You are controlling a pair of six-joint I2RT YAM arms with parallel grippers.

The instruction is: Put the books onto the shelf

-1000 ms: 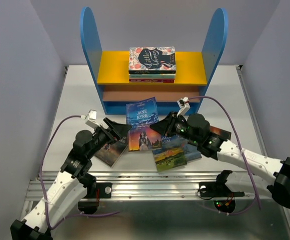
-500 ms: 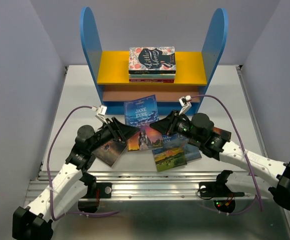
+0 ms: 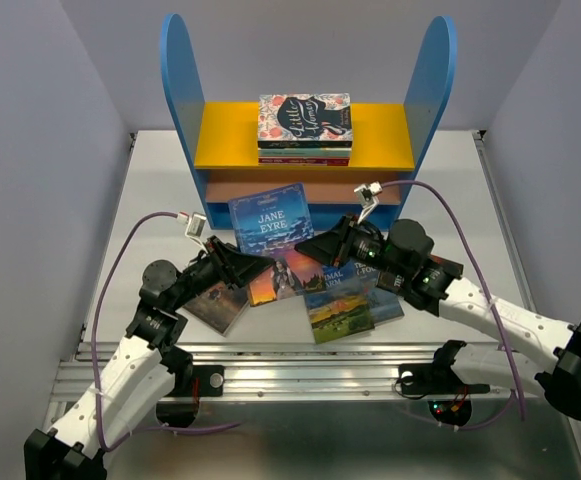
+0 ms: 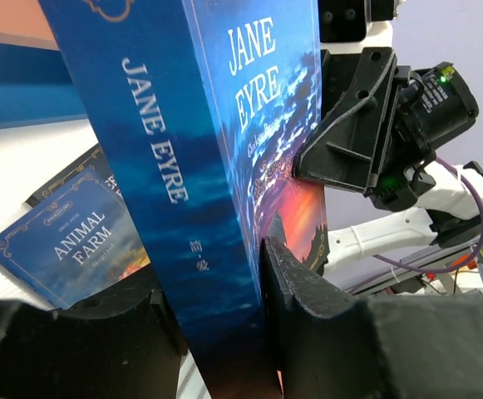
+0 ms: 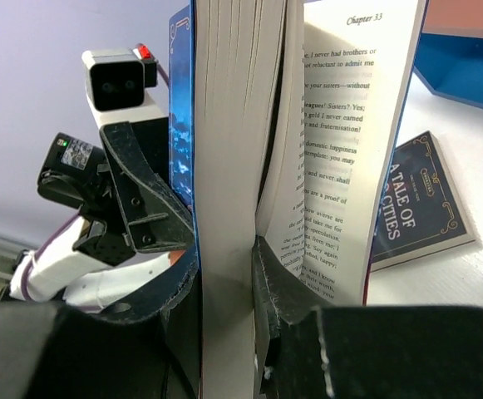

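The Jane Eyre book [image 3: 270, 222] hangs tilted above the table, just in front of the shelf [image 3: 230, 135]. My left gripper [image 3: 248, 265] is shut on its lower spine [image 4: 216, 150], one finger on each cover. My right gripper [image 3: 312, 245] is shut on the same book from the other side. In the right wrist view [image 5: 224, 249] one finger sits between the pages [image 5: 229, 125], so the back part fans open. More books lie flat below: Tale of Two Cities [image 3: 218, 300] and Animal Farm [image 3: 355, 285], with a landscape cover [image 3: 338, 315].
A flat stack topped by the floral Little Women cover [image 3: 305, 125] lies on the shelf's yellow upper board. Tall blue side panels [image 3: 180, 80] flank the boards. Another dark book [image 3: 440, 268] pokes out under the right arm. Purple cables loop over both arms.
The left gripper has gone from wide open to shut on the book's spine. The book, held by the right gripper throughout, has moved a little left and toward the shelf.
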